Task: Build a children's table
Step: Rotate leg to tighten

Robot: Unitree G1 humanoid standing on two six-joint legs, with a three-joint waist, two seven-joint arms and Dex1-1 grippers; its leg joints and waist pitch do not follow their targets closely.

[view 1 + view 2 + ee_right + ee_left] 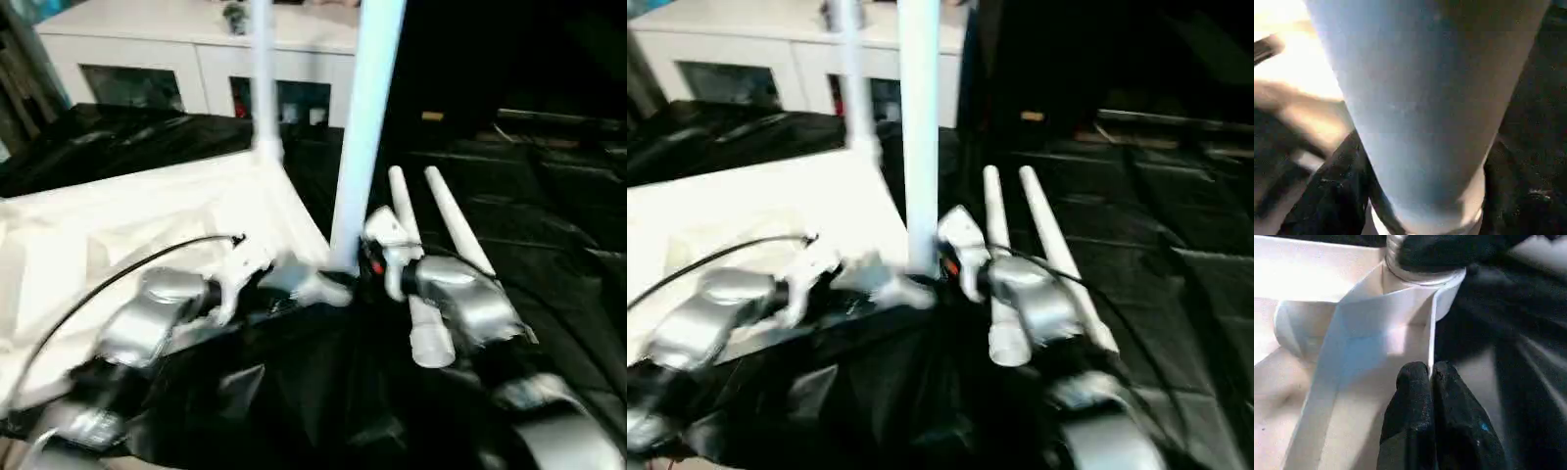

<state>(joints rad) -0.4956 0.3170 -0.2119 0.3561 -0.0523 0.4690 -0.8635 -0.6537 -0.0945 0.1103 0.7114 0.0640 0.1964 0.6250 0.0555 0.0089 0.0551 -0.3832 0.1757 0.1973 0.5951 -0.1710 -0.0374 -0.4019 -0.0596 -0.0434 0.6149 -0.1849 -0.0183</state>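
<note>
The tabletop (118, 235) lies upside down on black sheeting (549, 245), two legs (364, 127) standing upright in its corner sockets and two loose legs (441, 211) lying just beside it. The left gripper (1431, 377) is pinched shut on the tabletop's thin side wall near the socket. The right gripper (1425, 196) straddles the base of the near upright leg, fingers either side; contact cannot be told
</note>
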